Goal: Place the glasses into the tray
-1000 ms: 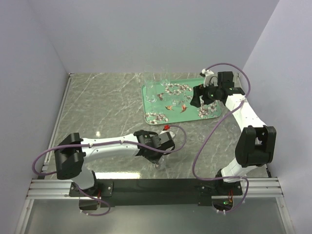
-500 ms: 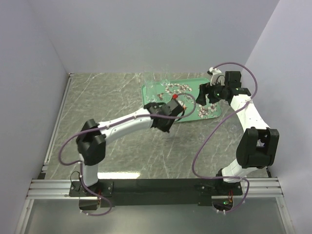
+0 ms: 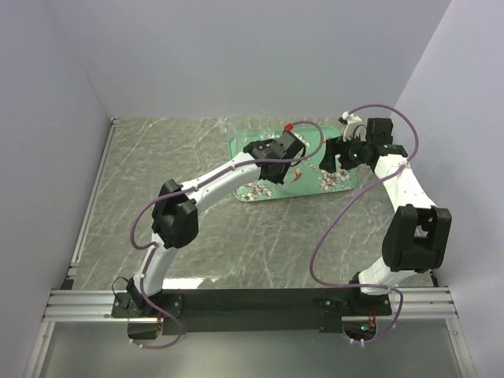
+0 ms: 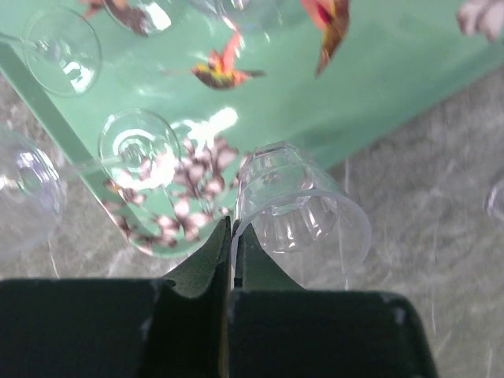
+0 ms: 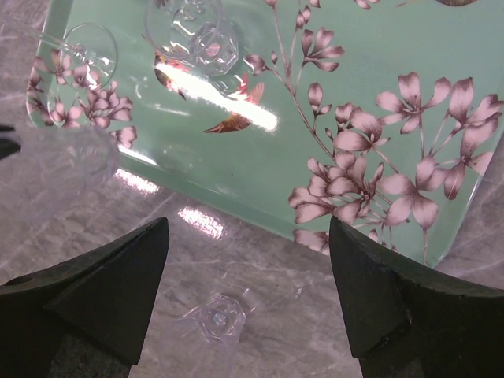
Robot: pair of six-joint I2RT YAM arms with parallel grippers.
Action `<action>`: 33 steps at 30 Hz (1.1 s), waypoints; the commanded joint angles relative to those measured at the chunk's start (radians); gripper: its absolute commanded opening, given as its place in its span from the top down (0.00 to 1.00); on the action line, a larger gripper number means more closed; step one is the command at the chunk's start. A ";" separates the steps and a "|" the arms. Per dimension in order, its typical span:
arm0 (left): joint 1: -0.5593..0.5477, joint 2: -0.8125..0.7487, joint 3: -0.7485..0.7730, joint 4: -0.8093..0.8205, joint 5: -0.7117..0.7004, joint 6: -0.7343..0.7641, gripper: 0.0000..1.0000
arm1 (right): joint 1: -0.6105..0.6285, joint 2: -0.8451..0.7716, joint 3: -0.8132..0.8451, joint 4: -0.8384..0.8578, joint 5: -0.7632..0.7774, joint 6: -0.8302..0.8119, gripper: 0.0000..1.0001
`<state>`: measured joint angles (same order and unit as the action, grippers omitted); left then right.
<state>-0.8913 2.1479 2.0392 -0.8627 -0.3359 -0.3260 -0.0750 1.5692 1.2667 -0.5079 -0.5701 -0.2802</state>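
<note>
While glasses (image 5: 193, 35) lie in the tray (image 5: 260, 169), the left gripper (image 4: 230, 236) clamps a tumbler (image 4: 303, 216). The right gripper (image 5: 248, 228) gapes empty; one glass (image 5: 218, 319) sits outside.

Bright, even overhead light fills the top view, leaving only faint shadows on the marble tabletop (image 3: 157, 150). In the right wrist view white glare streaks the tray (image 5: 197, 169). In the left wrist view the glass tumbler (image 4: 303, 209) looks slightly soft, with bright highlights.
</note>
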 commanded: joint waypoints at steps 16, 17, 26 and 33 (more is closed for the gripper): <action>0.061 0.115 0.105 0.041 -0.018 -0.019 0.96 | -0.014 -0.044 -0.010 0.022 -0.037 0.007 0.12; 0.061 0.122 0.105 0.040 -0.011 -0.019 0.95 | -0.014 -0.047 -0.009 0.020 -0.036 0.006 0.12; 0.063 0.133 0.102 0.039 0.009 -0.021 0.87 | -0.014 -0.049 -0.006 0.016 -0.039 0.009 0.12; 0.061 0.121 0.102 0.044 0.017 -0.022 0.80 | -0.016 -0.049 0.002 0.005 -0.040 0.004 0.12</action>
<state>-0.8280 2.2879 2.1101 -0.8509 -0.3305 -0.3378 -0.0795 1.5654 1.2556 -0.5095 -0.5930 -0.2779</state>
